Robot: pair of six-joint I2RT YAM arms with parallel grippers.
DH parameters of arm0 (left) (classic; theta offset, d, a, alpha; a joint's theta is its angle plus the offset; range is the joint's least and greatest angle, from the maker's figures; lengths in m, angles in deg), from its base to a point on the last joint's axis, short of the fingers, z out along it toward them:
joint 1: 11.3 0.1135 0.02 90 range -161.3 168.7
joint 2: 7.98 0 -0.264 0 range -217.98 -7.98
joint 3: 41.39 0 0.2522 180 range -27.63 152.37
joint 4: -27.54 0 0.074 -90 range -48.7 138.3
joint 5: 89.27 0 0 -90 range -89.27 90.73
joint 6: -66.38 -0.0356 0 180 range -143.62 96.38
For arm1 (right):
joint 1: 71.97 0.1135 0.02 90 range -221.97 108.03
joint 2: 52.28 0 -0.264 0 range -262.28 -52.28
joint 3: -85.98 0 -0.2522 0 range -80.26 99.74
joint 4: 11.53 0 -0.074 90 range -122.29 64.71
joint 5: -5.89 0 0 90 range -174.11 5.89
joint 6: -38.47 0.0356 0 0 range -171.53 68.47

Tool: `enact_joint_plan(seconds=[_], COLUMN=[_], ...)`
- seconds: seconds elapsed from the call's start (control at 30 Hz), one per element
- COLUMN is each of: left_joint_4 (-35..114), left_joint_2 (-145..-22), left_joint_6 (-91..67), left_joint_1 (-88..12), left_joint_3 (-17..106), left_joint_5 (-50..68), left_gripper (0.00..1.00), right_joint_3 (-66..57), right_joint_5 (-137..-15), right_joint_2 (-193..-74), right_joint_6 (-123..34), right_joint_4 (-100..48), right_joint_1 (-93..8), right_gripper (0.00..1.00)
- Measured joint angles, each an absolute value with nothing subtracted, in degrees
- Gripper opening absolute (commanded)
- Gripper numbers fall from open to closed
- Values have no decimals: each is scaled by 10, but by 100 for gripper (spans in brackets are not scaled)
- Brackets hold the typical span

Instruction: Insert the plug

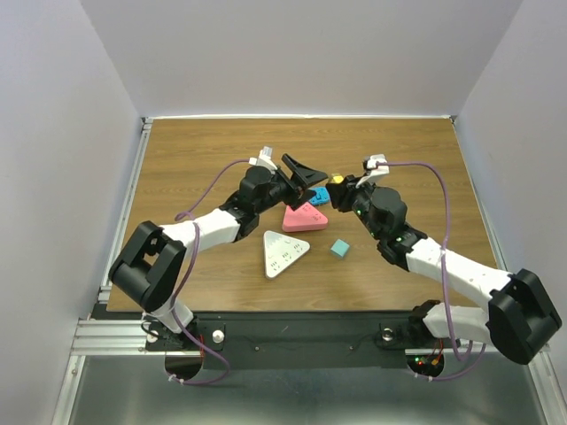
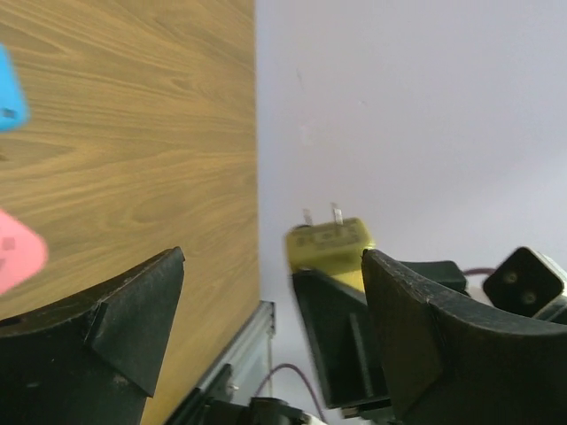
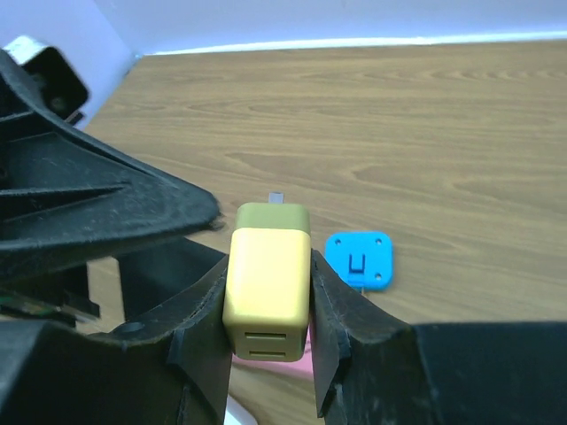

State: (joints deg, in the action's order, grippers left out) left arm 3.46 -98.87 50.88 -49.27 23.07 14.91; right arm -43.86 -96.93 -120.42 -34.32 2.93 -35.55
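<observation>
The right gripper clamps the yellow plug lengthwise in line with itself, prongs pointing forward.

One plug, one pink triangle, one white triangle, one blue piece — one teal cube

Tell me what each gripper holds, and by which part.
The right gripper holds the yellow plug by its side faces; the left gripper holds nothing.

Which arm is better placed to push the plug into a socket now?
Right. The right gripper is shut on the yellow plug, prongs pointing away from it, high above the table. The left gripper is open and holds nothing.
</observation>
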Motion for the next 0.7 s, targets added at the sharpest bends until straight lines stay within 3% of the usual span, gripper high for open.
enact_joint_plan(seconds=[0.27,0.43,0.7], left_joint_4=[195,286,380], left_joint_2=[-869,-761,-723], left_joint_6=[358,285,262], left_joint_1=[-467,-470,-492], left_joint_3=[199,160,81], left_joint_5=[30,-57,-97], left_gripper=[92,92,92], right_joint_3=[-439,-439,-439], right_joint_5=[-950,-902,-846], right_joint_2=[-1184,-1232,-1296], right_joint_6=[-317,-300,-270], right_joint_4=[-73,-115,-193], right_joint_1=[-356,-344,-306], right_gripper=[0,1,0])
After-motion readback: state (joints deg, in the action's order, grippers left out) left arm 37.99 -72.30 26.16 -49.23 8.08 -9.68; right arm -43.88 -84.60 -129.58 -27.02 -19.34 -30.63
